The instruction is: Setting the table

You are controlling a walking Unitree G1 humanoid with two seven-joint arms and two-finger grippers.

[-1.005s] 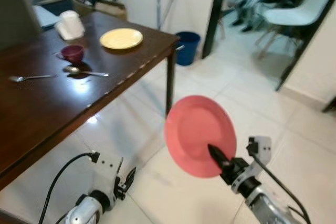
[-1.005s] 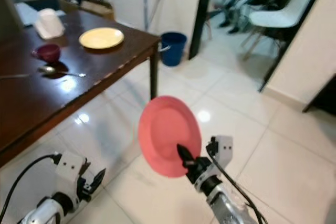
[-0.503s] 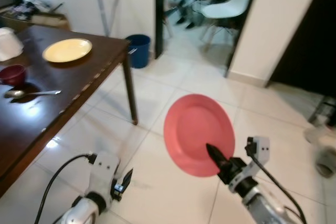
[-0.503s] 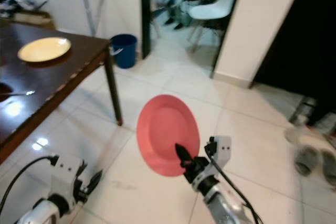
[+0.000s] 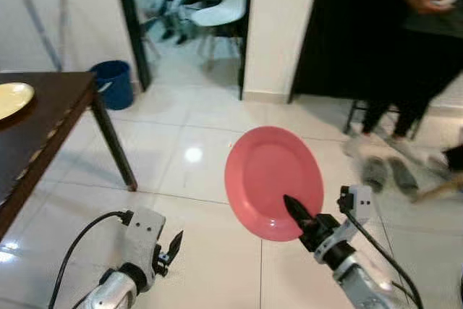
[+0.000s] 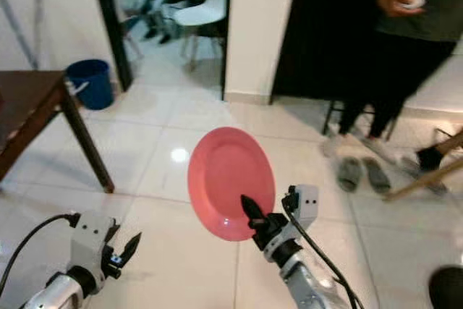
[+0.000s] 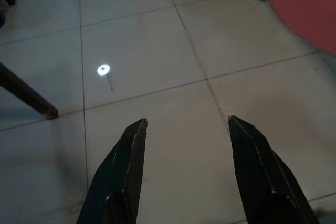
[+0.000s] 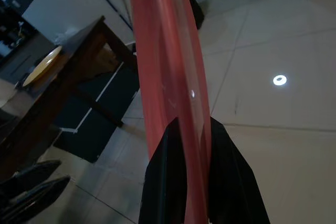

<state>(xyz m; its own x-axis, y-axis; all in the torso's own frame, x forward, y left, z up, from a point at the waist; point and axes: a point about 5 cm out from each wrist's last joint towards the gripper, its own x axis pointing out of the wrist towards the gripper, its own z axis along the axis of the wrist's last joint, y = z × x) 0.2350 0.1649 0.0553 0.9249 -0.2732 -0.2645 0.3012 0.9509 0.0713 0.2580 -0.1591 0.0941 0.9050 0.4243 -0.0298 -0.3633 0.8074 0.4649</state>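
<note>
A pink plate point(image 5: 273, 181) stands on edge in mid-air over the tiled floor, held by its lower rim. My right gripper point(image 5: 298, 214) is shut on that rim, and in the right wrist view the plate point(image 8: 165, 72) runs up between the two black fingers point(image 8: 169, 182). My left gripper point(image 5: 173, 245) hangs low at the left, open and holding nothing, with bare tiles between its fingers point(image 7: 125, 171). The dark wooden table point(image 5: 40, 142) stands at the left edge with a yellow plate point(image 5: 10, 99) on it.
A person point(image 6: 405, 41) in dark clothes stands at the right, holding something small and white, with slippers point(image 6: 365, 174) on the floor near their feet. A blue bucket point(image 5: 116, 83) sits by a doorway where white chairs point(image 5: 217, 5) stand. Open tiled floor lies ahead.
The whole view has swung right: the table slid to the left edge and the person and slippers came into view. The plate stays in my right gripper as before.
</note>
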